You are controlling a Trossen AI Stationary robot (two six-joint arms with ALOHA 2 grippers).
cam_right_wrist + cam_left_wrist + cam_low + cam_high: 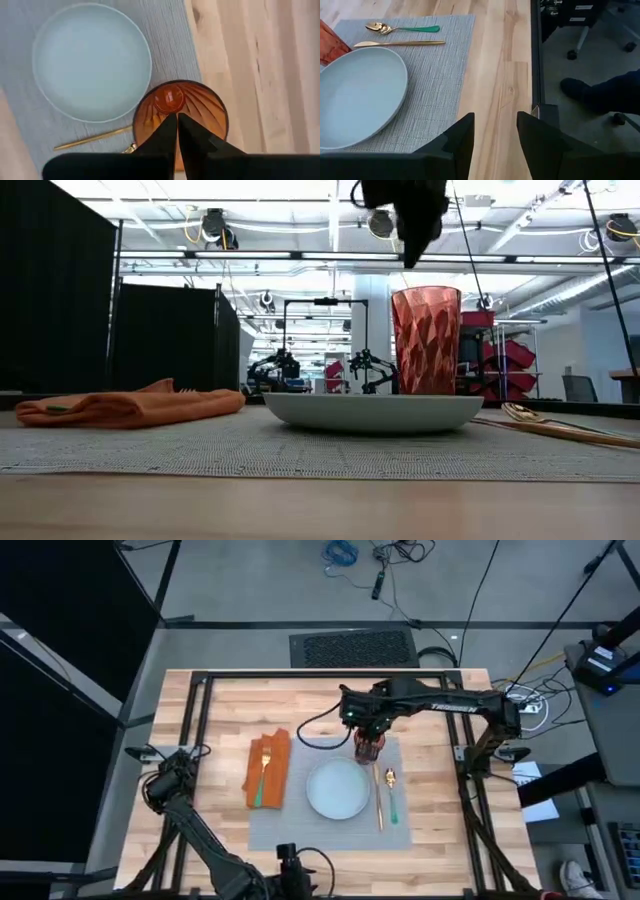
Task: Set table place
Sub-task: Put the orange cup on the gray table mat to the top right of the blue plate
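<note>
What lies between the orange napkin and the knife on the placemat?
The pale blue plate sits between the napkin and the knife, all on the grey placemat. The high view shows this best.

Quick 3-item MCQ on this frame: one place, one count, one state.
1. Where is the cup?
A. on the plate
B. on the mat beside the plate
C. on the napkin

2. How many utensils lie on the mat right of the plate?
A. none
B. two
C. four

3. What is the right gripper's state?
A. shut, above the cup
B. open around the cup
C. holding a spoon

Answers:
1. B: the cup stands on the mat, off the plate.
2. B: only the knife and spoon; the fork lies on the napkin.
3. A: the right gripper has its fingers together, clear of the rim.

The left gripper is open at the table's near edge.
</note>
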